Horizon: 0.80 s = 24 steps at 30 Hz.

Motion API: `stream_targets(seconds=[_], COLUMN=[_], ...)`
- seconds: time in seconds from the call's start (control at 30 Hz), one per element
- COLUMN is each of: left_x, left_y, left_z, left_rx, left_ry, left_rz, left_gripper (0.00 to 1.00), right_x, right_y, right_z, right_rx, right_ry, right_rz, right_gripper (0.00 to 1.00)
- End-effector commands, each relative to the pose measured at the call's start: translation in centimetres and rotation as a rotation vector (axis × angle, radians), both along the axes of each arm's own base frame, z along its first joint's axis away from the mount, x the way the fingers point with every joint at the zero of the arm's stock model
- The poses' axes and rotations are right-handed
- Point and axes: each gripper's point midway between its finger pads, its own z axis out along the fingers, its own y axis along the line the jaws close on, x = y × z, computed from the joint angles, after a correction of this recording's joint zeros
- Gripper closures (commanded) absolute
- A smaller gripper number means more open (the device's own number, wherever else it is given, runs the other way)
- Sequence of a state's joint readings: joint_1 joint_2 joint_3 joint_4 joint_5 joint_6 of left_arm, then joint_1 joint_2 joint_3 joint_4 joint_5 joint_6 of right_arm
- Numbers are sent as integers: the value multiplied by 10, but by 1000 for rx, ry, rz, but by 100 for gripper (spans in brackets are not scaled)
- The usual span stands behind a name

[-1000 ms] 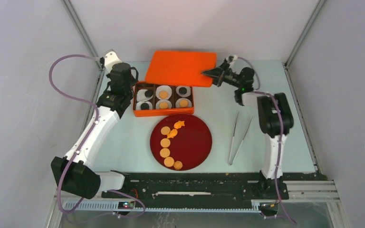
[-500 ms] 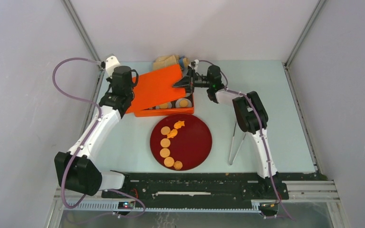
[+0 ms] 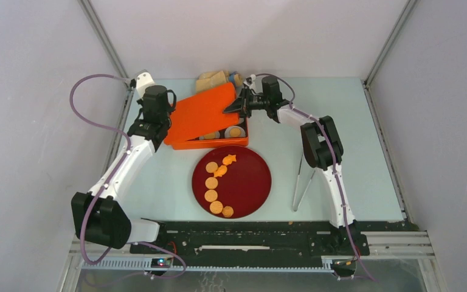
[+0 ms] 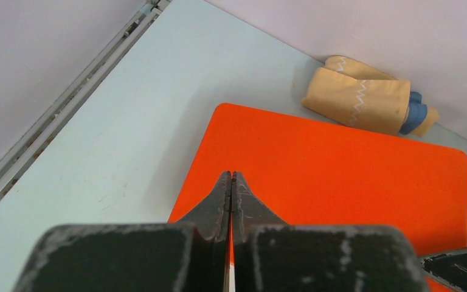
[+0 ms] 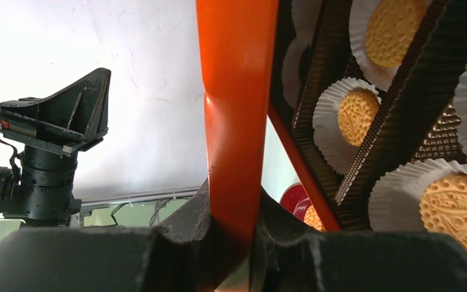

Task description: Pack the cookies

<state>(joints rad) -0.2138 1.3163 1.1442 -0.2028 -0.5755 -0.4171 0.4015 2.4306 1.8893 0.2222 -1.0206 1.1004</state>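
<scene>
The right pincer (image 5: 234,213) is clamped on the edge of the orange lid (image 5: 237,91) and holds it tilted over the orange box (image 3: 219,144). Just past its fingers, under the lid, tan cookies (image 5: 356,115) sit in white liners (image 5: 328,140). The left pincer (image 4: 231,182) is clenched on nothing, with its tips at the lid's opposite edge. Farther from both, toward the arm bases, a curved row of cookies (image 3: 211,181) lies on the dark red plate (image 3: 249,182) on the tabletop (image 3: 365,121).
</scene>
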Motion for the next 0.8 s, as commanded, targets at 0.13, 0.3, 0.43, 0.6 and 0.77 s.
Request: stream_targets(seconds=[0.13, 0.3, 0.43, 0.6, 0.77], left_x=[11, 15, 19, 28, 41], left_y=[-8, -19, -33, -62, -86], left_z=[-14, -31, -63, -101, -148], left_rx=[-6, -37, -91, -186, -260], left_ry=[11, 21, 47, 79, 172], left_rz=[-51, -102, -157, -265, -339], left_gripper=[100, 100, 100, 100, 100], right_x=[24, 23, 22, 23, 27], right_y=[-31, -48, -53, -57, -66], right_z=[1, -12, -25, -41, -53], right_rx=[3, -7, -1, -13, -3], right_ry=[2, 25, 54, 81, 115], right_rz=[-86, -98, -94, -100, -124], right_gripper=[100, 100, 100, 100, 100])
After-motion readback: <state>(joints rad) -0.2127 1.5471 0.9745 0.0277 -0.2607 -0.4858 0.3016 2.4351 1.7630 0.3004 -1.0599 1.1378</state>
